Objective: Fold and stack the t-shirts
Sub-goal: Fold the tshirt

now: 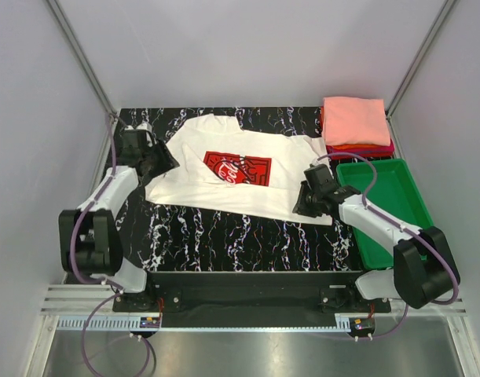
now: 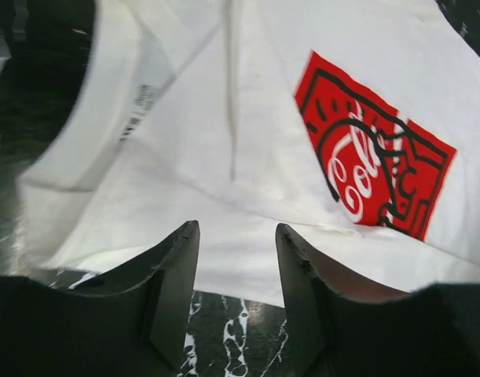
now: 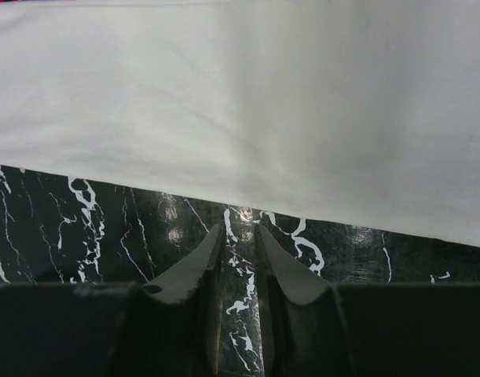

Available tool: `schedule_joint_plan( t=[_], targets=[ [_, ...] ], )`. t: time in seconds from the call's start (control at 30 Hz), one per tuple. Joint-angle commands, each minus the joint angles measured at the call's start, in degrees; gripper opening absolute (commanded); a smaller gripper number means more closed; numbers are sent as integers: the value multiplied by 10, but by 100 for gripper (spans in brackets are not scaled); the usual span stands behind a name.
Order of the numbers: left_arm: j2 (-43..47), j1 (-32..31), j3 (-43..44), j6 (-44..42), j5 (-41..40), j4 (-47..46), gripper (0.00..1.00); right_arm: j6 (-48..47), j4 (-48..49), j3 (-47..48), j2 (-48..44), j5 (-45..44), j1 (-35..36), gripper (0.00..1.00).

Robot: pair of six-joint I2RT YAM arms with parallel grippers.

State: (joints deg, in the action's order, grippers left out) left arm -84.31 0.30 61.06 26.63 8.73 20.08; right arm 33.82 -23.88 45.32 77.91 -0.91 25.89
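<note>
Left claw parted at cream t-shirt

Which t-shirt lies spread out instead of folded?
The cream-white tee with the red chest print, lying spread open on the marbled table. The others sit folded in a stack at the far right corner, salmon-pink one on top.

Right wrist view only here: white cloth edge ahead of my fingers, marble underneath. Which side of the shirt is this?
Observer: Your right hand sits at the near right edge of the cream-white t-shirt.
Operator: And the left hand?
Observer: The left hand is open at the shirt's left edge, by the collar.
Operator: Any folded shirts around?
Observer: A folded stack, salmon-pink on top, sits at the far right corner behind the green tray.
</note>
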Motion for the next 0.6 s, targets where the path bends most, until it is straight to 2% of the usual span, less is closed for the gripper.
schedule_joint_plan(
  t=[0.0,0.17,0.57],
  targets=[
    [-83,0,8,9,133,-61,48,9,-3,-1,-34,7,6,28],
    [-152,0,33,13,168,-98,48,9,-5,-9,-50,1,5,29],
    [-233,-13,83,6,138,-94,48,5,-5,9,-19,-10,5,29]
  ],
)
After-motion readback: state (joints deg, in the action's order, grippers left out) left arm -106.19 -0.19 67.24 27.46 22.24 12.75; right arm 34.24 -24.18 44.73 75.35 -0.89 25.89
